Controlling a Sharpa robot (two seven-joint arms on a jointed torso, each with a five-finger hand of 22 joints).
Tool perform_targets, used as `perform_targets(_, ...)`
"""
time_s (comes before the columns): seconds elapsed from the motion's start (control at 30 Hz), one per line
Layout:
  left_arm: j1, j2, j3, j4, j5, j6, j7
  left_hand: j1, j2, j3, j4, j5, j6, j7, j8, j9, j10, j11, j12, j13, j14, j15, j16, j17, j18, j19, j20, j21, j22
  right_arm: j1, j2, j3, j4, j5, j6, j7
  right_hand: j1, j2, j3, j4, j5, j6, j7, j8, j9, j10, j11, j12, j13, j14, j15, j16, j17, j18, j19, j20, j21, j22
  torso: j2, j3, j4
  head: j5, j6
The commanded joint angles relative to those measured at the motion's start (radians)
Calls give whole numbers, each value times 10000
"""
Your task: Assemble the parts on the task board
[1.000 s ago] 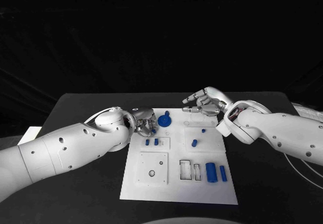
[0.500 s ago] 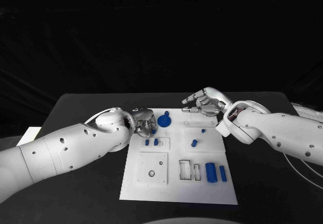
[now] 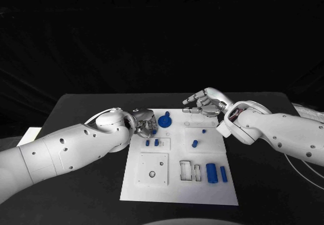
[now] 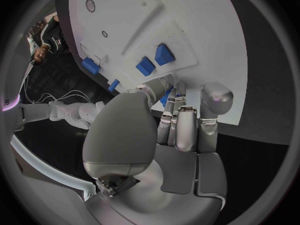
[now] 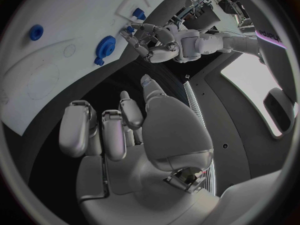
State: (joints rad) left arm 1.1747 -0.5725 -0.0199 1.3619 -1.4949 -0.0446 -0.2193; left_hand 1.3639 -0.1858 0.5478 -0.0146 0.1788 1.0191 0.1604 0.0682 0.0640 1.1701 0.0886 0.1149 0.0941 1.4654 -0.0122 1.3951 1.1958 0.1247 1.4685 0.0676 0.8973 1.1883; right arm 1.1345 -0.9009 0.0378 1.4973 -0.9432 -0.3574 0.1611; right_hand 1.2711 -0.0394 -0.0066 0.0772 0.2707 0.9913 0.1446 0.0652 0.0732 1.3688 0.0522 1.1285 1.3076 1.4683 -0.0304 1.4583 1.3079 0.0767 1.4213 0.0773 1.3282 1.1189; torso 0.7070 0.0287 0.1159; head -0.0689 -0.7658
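The white task board [image 3: 177,187] lies in the middle of the black table. My left hand [image 3: 143,123] hangs over the board's far left edge, right beside a blue gear [image 3: 165,122]. Its fingers [image 4: 187,125] are curled in, and a small blue part [image 4: 167,96] shows pinched between thumb and fingers. Two small blue blocks [image 3: 152,142] stand just in front of it. My right hand [image 3: 204,104] hovers above the board's far edge with its fingers loosely apart and nothing in them. The right wrist view shows the gear [image 5: 106,45] and the left hand [image 5: 153,42].
Other blue parts on the board: two short pegs [image 3: 195,143] in the right middle, and a thick cylinder [image 3: 211,172] with a thin bar [image 3: 223,174] at the near right. Empty rectangular slots [image 3: 186,170] and a square recessed plate [image 3: 154,168] lie near the front.
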Motion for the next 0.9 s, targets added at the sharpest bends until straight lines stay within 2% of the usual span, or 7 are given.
perform_targets(0.03,-15,-33,-8,-13,7,58,-60,-106,-70,76,-4,-46,-296,33,-86,-23,-150,36,-146,-70,346,97,31,-31,-165,452,89,2,-2,-9,5,1,-13,-22,155,49,-27,62,-28,-15,38,-39,-42,31,17,-79,-4,-108,38,631,41,-58,868,99,-67,-31,-46,-27,-1,-5,-1,-9,-5)
perform_targets(0.17,-17,-77,-7,-25,37,-90,-47,-119,-146,103,-14,-50,-820,76,-89,-20,-376,90,-336,-149,330,135,17,-89,-157,441,124,-77,-42,-10,-1,1,-44,-23,196,13,-24,54,-37,-21,32,-47,-41,28,16,-194,-4,-348,-109,606,41,-131,769,123,-114,-31,-120,-154,3,-5,3,-33,7)
perform_targets(0.27,-17,-124,-5,-23,61,-234,-9,-115,-172,95,-22,-49,-923,107,-74,-8,-556,134,-445,-200,318,166,0,-138,-152,434,146,-144,-78,-10,-6,1,-72,-25,236,-17,-4,76,-45,-29,27,-67,-43,23,13,-709,-11,-1470,-820,577,35,-221,673,145,-167,-33,-208,-280,5,-4,0,-35,2)
perform_targets(0.43,-17,-265,1,15,184,-601,162,-80,-195,43,-53,-54,-941,143,-40,13,-907,201,-530,-276,306,222,-11,-187,-148,425,186,-230,-126,-10,-18,1,-124,-38,300,-51,50,103,-42,-49,23,-58,-59,37,18,-1232,-30,-2926,-1880,569,19,-285,632,155,-191,-47,-263,-339,2,-11,-6,-29,10)
perform_targets(0.6,-13,-541,44,104,757,-1167,659,-84,-190,-26,-51,-57,-723,128,34,46,-1008,212,-489,-279,301,236,-15,-228,-155,433,205,-177,-96,-10,-41,1,-150,-86,361,-70,168,154,27,-100,-34,58,-95,81,40,-1784,-62,-4649,-3225,567,-7,-342,601,162,-199,-75,-302,-376,4,4,-6,-39,13)
perform_targets(0.73,-3,-862,107,164,1993,-1633,1238,-123,-165,-62,-9,-32,-502,103,101,66,-895,189,-406,-255,297,224,-16,-259,-127,416,210,-309,-168,-11,-87,1,-157,-241,420,-100,377,214,197,-192,-309,246,-111,131,63,-2195,-91,-5891,-4283,565,-40,-392,570,162,-203,-90,-334,-410,-13,11,0,-50,13)
perform_targets(0.9,17,-1370,146,241,5287,-2246,2351,-85,-23,74,25,56,-87,166,255,104,-659,187,-270,-235,318,214,58,-121,-49,344,217,-746,-411,-10,-295,1,-40,-872,558,-295,812,225,681,-371,-563,540,-91,131,67,-2406,-50,-7492,-5945,566,-15,-481,484,176,-193,-94,-371,-461,-31,6,-8,-77,81)
